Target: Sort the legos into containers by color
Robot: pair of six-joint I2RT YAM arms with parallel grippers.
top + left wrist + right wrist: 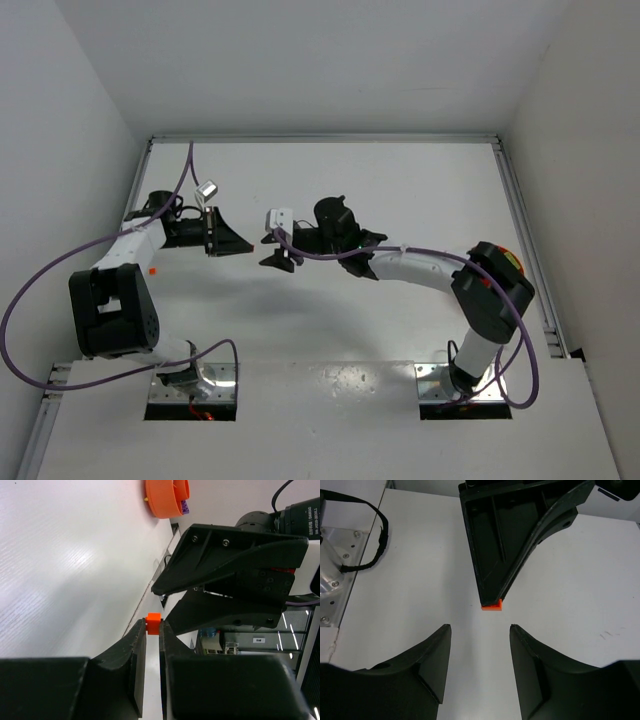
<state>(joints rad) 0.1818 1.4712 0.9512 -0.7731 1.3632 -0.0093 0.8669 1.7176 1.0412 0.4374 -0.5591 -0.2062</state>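
Observation:
An orange lego (153, 624) is pinched at the very tips of my left gripper (152, 628), which is shut on it above the table. In the right wrist view the same lego (491, 606) pokes out from the left gripper's tip (491, 599). My right gripper (480, 628) faces it, open and empty, its fingertips a short way from the brick. From above, the left gripper (244, 243) and right gripper (272, 250) meet tip to tip mid-table. The orange bowl (165, 500) of containers holds a purple lego (185, 508).
The bowl (511, 261) shows only as an orange sliver behind the right arm's elbow. A small orange piece (152, 271) lies on the table beside the left arm. Purple cables loop round both arms. White walls close in the table.

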